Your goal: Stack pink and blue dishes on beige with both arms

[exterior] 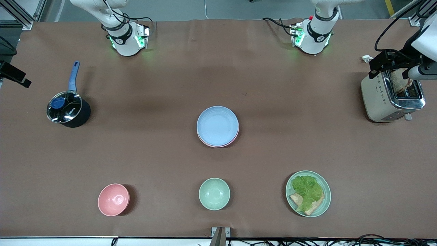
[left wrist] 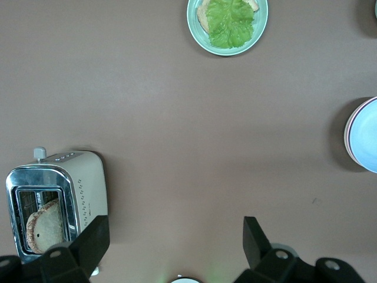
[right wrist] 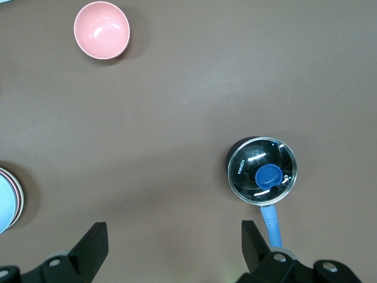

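A pale blue plate [exterior: 217, 125] lies on top of a stack at the middle of the table. The pale pink plate shows only as a rim [exterior: 213, 145] under it. No beige plate is visible; whatever lies under the pink one is hidden. My left gripper [left wrist: 177, 236] hangs open and empty high over bare table between the toaster and the stack. Its dark hand [exterior: 382, 63] shows over the toaster in the front view. My right gripper [right wrist: 175, 236] is open and empty high over bare table beside the saucepan. The stack's edge [right wrist: 5, 203] is just in its view.
A toaster [exterior: 392, 95] with bread in it stands at the left arm's end. A lidded saucepan [exterior: 66, 111] with a blue handle stands at the right arm's end. Nearest the front camera are a pink bowl [exterior: 113, 199], a mint bowl [exterior: 214, 193] and a mint plate [exterior: 326, 201] with lettuce and bread.
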{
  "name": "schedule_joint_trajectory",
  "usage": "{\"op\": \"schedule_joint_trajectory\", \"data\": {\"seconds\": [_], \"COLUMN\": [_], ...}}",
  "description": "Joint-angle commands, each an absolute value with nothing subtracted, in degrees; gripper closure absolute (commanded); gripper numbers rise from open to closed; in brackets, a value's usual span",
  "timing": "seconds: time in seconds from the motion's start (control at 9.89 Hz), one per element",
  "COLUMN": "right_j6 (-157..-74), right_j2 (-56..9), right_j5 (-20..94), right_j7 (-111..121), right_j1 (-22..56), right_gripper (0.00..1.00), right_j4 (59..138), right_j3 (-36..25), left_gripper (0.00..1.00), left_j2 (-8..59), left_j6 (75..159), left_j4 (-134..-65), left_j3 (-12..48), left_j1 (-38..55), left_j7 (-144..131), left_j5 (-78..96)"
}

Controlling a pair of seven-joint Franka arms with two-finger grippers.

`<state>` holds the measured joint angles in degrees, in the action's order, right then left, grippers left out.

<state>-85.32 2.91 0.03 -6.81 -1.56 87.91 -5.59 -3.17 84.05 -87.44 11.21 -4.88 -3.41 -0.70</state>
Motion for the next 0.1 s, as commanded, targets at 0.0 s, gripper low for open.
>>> {"op": "schedule_joint_trajectory", "data": {"seconds": [0.0], "right_j6": [-85.17], "right_j2": [2.9], "right_j5": [1.41], "right_j7": [-6.24], "right_j1": [-1.85], "right_gripper": [0.0], "right_j4": [87.45], "right_j3": [-6.06], "left_gripper": [0.0], "left_j2": [-2.81], "left_j6": [83.41], "left_j4": [-88.24], "left_j3": [11.07], "left_j1": [-4.83], "left_j7": [-2.55], "left_j5": [-0.7]}}
